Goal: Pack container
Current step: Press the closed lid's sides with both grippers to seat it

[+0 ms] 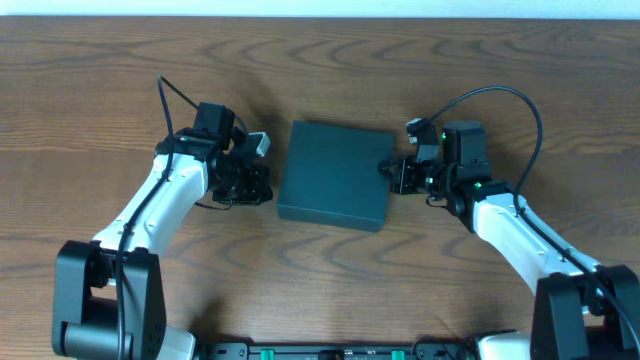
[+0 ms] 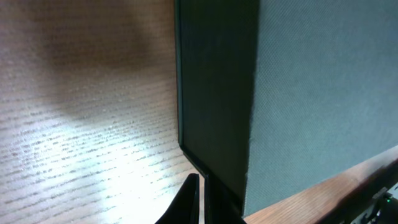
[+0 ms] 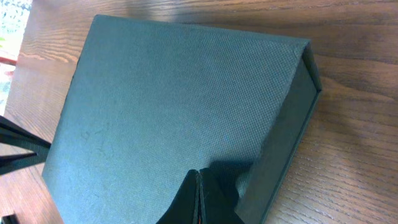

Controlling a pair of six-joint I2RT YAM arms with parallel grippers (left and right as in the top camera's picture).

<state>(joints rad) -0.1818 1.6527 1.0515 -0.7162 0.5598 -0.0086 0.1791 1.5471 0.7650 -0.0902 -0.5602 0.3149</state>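
Note:
The container (image 1: 335, 175) is a dark teal-green rectangular box lying flat in the middle of the table with its lid down. My left gripper (image 1: 268, 190) is shut and empty, its fingertips (image 2: 202, 193) close beside the box's left side wall (image 2: 214, 93). My right gripper (image 1: 388, 168) is shut and empty, its fingertips (image 3: 199, 186) over the right edge of the lid (image 3: 180, 106). The inside of the box is hidden.
The wooden table (image 1: 320, 70) surrounds the box on all sides. Both arms reach in from the front corners, left arm (image 1: 160, 195) and right arm (image 1: 510, 220). A black rail (image 1: 330, 350) runs along the front edge.

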